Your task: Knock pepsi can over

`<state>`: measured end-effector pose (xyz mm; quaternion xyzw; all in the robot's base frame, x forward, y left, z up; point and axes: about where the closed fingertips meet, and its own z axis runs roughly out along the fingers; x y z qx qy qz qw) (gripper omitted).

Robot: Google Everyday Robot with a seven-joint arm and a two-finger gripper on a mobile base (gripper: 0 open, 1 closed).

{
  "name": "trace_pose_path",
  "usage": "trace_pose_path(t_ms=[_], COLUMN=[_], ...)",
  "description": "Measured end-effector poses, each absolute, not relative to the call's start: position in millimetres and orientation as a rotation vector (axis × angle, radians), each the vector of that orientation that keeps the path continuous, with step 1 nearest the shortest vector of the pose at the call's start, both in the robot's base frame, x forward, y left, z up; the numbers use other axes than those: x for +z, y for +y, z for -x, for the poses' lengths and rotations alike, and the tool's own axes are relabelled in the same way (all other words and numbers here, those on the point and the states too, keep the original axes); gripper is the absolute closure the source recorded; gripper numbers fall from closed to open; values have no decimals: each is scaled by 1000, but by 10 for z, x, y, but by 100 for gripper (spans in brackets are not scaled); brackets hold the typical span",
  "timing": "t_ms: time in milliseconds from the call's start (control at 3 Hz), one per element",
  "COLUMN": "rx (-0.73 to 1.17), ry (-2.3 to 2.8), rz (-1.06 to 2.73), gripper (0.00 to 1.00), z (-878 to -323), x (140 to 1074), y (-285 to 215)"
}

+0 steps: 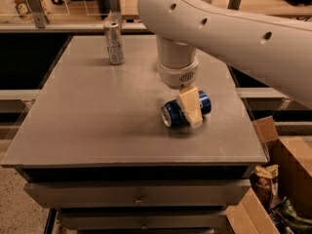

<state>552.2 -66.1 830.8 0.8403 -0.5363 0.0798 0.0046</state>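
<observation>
The pepsi can (171, 115) is dark blue with a silver end. It lies on its side on the grey table (92, 116), right of centre and towards the front edge, with its silver end facing front-left. My gripper (191, 111) hangs from the white arm that comes in from the upper right. It sits right at the can, with its cream-coloured end across the can's middle, hiding part of it.
A taller slim silver-grey can (114, 43) stands upright at the table's back left. Open cardboard boxes with packets (280, 189) sit on the floor at the right front. A counter with items runs behind the table. Drawers (139, 196) are below the tabletop.
</observation>
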Motion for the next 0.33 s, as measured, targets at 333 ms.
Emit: trace_pose_path(t_ms=[333], rx=[250], ry=[-1680], rz=[-2632], gripper=[0], z=[-5522], x=[8308], y=[-661])
